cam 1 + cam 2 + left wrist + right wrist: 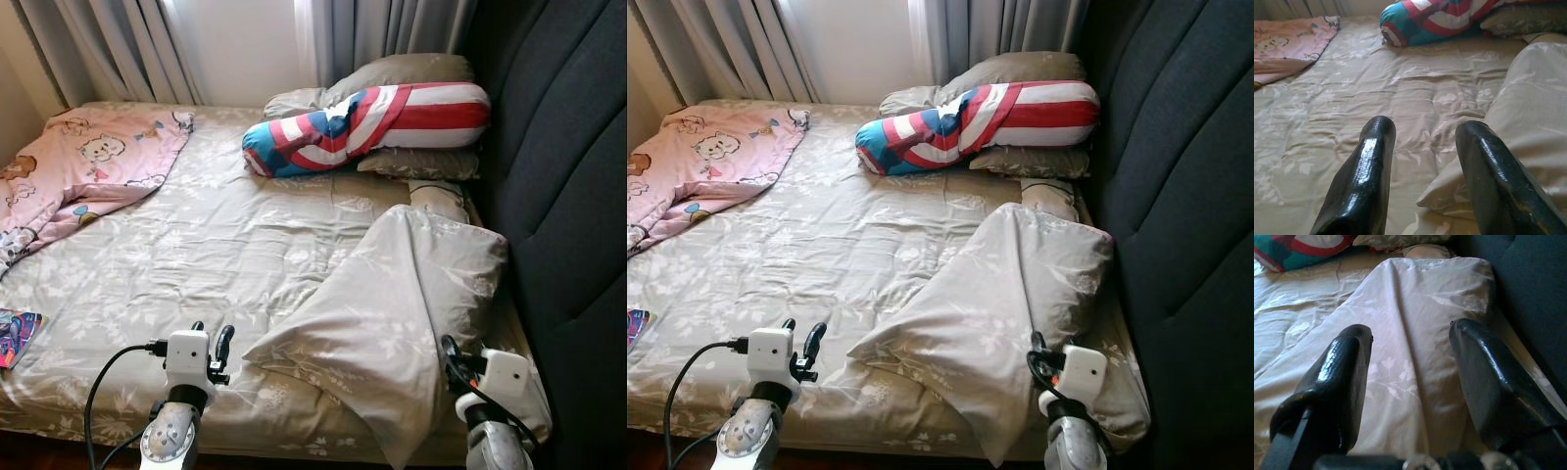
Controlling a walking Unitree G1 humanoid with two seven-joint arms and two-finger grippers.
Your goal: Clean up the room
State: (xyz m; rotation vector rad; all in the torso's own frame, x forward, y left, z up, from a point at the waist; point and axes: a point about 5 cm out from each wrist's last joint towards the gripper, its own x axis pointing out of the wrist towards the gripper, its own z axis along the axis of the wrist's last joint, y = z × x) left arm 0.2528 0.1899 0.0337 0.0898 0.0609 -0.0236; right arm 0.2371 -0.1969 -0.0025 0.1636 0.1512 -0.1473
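A large beige floral pillow lies askew on the near right of the bed, one corner hanging over the front edge. My right gripper hovers at that pillow's near end, open, and in the right wrist view its fingers frame the pillow's cloth with nothing held. My left gripper is open over the sheet near the front edge, just left of the pillow's lower corner. A crumpled pink cartoon blanket lies at the far left of the bed.
A red, white and blue striped bolster rests on two beige pillows at the back. A dark padded headboard runs along the right side. A colourful book lies at the bed's left edge. Grey curtains hang behind.
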